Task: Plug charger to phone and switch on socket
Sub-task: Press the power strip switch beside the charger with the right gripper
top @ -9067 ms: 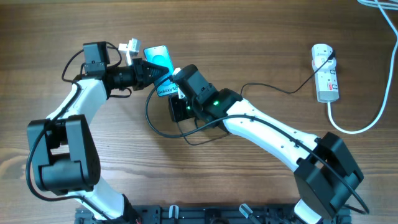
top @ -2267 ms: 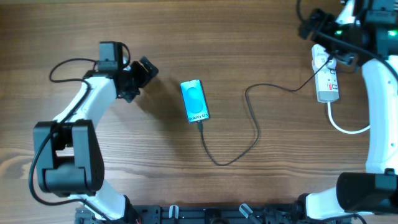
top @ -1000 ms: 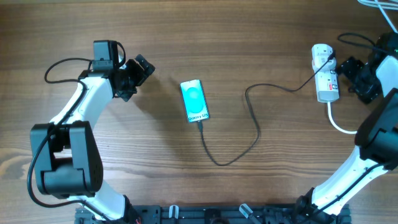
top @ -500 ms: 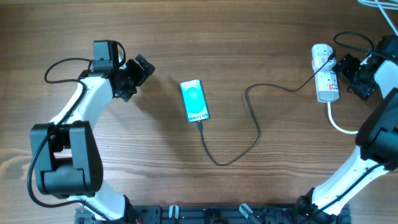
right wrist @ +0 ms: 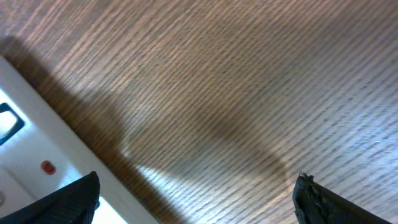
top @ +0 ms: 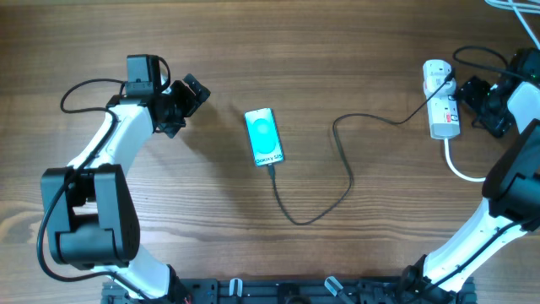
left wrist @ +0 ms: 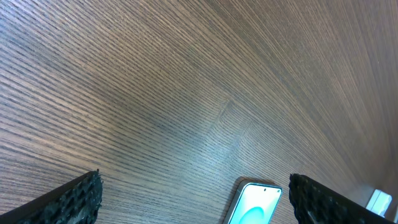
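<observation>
The phone (top: 264, 137) lies flat mid-table, its turquoise screen up; its top end also shows in the left wrist view (left wrist: 255, 204). The thin black charger (top: 344, 156) runs from the phone's near end, loops toward the front and leads up to the white socket (top: 441, 110) at the far right. My left gripper (top: 187, 105) hangs open to the left of the phone, nothing between its fingers (left wrist: 196, 202). My right gripper (top: 471, 103) is open just right of the socket. In the right wrist view (right wrist: 196, 202) the socket (right wrist: 25, 155) with a red mark fills the left corner.
A thick white cord (top: 481, 173) curves from the socket's near end toward the right table edge. Another pale cable (top: 516, 13) crosses the far right corner. Bare wood grain lies under both grippers.
My right gripper has moved far to the right, over to the socket. The left arm, the phone and the charger have moved too.
</observation>
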Controlling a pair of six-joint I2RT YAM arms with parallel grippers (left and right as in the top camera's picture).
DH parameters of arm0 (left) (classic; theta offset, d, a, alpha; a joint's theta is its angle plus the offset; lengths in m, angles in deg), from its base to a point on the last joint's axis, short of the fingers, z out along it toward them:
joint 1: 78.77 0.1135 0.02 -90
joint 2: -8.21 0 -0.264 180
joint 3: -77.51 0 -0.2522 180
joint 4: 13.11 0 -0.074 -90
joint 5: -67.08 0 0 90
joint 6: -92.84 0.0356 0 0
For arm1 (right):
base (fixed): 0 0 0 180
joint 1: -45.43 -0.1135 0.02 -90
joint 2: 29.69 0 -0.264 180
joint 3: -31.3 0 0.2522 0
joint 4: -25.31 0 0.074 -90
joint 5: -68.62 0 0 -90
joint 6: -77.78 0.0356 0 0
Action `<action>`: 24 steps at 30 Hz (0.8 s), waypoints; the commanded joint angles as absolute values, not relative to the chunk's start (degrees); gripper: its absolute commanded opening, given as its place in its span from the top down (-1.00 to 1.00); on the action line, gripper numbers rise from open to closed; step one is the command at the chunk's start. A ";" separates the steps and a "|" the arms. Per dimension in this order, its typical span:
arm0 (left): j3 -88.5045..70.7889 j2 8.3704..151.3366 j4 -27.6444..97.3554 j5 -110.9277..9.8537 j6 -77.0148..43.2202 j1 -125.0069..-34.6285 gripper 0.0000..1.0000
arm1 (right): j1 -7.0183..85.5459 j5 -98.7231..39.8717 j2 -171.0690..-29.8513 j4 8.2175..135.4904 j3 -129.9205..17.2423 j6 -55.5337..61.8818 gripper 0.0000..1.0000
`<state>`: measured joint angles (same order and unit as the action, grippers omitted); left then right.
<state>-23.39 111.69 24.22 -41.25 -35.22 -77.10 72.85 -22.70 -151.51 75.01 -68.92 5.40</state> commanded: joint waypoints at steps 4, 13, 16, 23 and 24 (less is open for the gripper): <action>-22.63 110.64 24.22 -41.93 -34.96 -76.99 -1.00 | 72.34 -20.13 -148.71 75.78 -69.79 0.75 -1.00; -22.63 110.64 24.22 -41.93 -34.96 -76.99 -1.00 | 72.30 -20.15 -145.71 75.06 -69.25 0.14 -0.99; -22.63 110.64 24.22 -41.93 -34.96 -76.99 -1.00 | 72.23 -20.10 -145.74 73.74 -66.69 -0.19 -1.00; -22.63 110.64 24.22 -41.93 -34.96 -76.99 -1.00 | 72.21 -25.39 -145.74 64.04 -58.38 -0.30 -0.99; -22.63 110.64 24.22 -41.93 -34.96 -76.99 -1.00 | 72.06 -25.52 -145.74 63.56 -58.12 -0.30 -0.99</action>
<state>-23.39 111.69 24.24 -41.27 -35.22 -77.10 72.58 -22.42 -146.76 64.24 -59.50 0.66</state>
